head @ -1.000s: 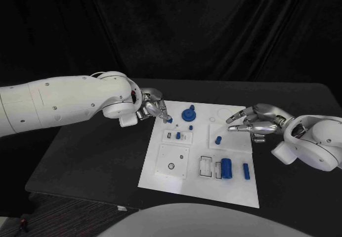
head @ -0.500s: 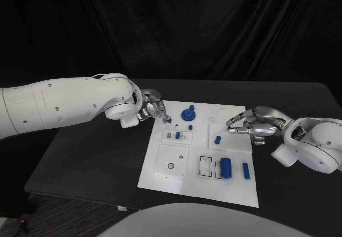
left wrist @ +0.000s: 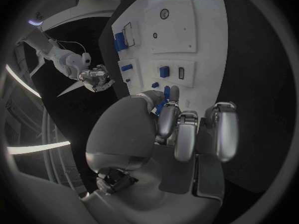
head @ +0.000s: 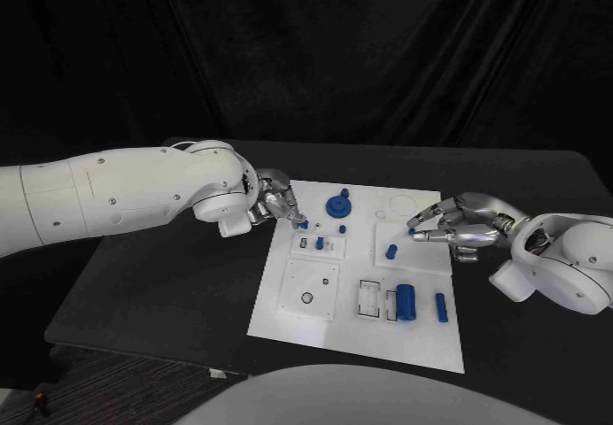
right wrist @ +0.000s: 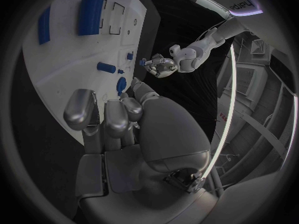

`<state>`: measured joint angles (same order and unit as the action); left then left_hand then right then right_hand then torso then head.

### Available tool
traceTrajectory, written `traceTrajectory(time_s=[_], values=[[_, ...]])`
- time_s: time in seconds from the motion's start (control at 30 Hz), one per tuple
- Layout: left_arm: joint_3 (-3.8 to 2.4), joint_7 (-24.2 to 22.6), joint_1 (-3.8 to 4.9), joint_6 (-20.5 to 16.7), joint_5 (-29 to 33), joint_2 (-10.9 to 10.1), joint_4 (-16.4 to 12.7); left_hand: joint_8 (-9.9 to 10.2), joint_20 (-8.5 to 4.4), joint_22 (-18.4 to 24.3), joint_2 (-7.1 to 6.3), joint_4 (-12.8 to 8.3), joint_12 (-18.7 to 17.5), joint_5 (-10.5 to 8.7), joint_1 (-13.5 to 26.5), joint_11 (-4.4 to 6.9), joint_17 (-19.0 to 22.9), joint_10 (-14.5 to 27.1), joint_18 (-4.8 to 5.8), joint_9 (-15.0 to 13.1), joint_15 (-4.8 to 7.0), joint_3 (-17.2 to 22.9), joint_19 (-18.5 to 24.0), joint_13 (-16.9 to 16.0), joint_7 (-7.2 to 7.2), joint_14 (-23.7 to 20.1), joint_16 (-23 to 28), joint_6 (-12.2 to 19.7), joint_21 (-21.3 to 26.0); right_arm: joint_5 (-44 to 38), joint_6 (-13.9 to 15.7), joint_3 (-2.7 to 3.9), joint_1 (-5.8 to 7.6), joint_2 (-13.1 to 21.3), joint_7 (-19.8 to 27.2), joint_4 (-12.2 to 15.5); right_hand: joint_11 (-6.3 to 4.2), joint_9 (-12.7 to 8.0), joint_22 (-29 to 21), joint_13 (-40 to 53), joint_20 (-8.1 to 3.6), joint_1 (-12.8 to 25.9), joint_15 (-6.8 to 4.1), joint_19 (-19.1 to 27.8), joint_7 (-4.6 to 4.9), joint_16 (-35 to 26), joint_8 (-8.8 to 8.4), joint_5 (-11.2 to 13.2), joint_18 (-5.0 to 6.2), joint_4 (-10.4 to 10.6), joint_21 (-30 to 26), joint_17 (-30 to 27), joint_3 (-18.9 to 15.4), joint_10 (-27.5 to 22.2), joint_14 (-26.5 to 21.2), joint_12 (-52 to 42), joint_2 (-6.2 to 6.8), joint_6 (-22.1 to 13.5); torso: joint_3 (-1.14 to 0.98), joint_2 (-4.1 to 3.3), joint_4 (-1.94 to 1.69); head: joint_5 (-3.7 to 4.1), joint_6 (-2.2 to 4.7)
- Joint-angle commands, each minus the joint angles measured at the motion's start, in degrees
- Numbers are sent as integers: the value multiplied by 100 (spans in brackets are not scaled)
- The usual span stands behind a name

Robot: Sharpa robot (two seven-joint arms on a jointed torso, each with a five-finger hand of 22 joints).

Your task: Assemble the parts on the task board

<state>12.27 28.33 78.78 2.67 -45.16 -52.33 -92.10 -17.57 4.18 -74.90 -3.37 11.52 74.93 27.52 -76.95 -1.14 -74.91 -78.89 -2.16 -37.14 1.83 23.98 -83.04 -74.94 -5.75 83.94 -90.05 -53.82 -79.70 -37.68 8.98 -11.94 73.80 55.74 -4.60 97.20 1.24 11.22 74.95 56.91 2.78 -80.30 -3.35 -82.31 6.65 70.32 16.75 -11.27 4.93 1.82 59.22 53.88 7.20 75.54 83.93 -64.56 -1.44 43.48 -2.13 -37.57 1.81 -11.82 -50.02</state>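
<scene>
Blue part point(head: 301, 224) pinched in left hand point(head: 272, 204) fingers over task board point(head: 335, 310); right hand point(head: 457, 223) holds nothing.

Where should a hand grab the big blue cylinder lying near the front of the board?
Across its round sides at mid-length, coming straight down. The cylinder lies flat on the board, its ends pointing near and far, both long sides free.
</scene>
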Motion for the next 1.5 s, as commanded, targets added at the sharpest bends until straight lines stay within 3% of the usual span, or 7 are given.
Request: traceTrajectory(time_s=[0.03,0.23,0.67,1.07,1.5], values=[[-6,-56,-27,44,60,-9,-16,-31,11,-1125,8,-915,-31,36,63,3,-1498,46,-72,-10,21,888,58,-403,9,596,17,36,32,-20,-45,3,-21,7,-22,20,-13,-9,639,-13,12,-51,20,27,10,-22,37,-17,99,39,-25,-7,-9,-34,-26,18,15,46,-4,-1,-20,32,2],[-6,-91,-71,131,60,-17,-17,-44,17,-1105,24,-954,-87,28,93,-7,-1461,101,-88,-36,12,909,104,-364,1,566,54,63,94,-20,-36,3,-27,27,-26,27,-13,-11,639,-39,12,-52,21,27,10,-15,38,-19,99,40,-25,6,-9,-45,-23,37,16,47,-20,7,-11,16,2],[-5,-188,-223,294,-444,6,28,-57,24,-1092,36,-989,-110,8,121,-16,-1450,133,-97,-58,3,922,137,-349,-7,557,65,82,136,-20,-4,3,-31,69,-20,52,-13,-13,640,-69,12,-54,21,25,9,-18,41,-22,98,42,-22,1,-10,-58,-23,60,18,47,-19,12,7,-7,2],[-5,-253,-288,251,-495,116,151,-60,25,-1089,41,-992,-115,9,126,-16,-1445,138,-99,-62,2,924,142,-345,-8,552,70,84,143,-20,-30,3,-37,66,-20,48,-12,-14,638,-120,12,-55,21,26,8,-20,44,-25,99,44,-30,-3,-11,-81,-23,100,19,48,-11,15,8,4,2],[-5,-314,-392,169,-498,185,202,-74,32,-1064,60,-1021,-207,20,167,-24,-1389,222,-118,-86,-6,940,198,-279,-15,505,127,107,217,-16,-92,3,-39,111,2,67,-14,-22,633,-214,13,-59,22,30,9,-40,57,-32,102,55,-49,-33,-12,-129,-29,178,20,54,-20,8,6,32,2]])
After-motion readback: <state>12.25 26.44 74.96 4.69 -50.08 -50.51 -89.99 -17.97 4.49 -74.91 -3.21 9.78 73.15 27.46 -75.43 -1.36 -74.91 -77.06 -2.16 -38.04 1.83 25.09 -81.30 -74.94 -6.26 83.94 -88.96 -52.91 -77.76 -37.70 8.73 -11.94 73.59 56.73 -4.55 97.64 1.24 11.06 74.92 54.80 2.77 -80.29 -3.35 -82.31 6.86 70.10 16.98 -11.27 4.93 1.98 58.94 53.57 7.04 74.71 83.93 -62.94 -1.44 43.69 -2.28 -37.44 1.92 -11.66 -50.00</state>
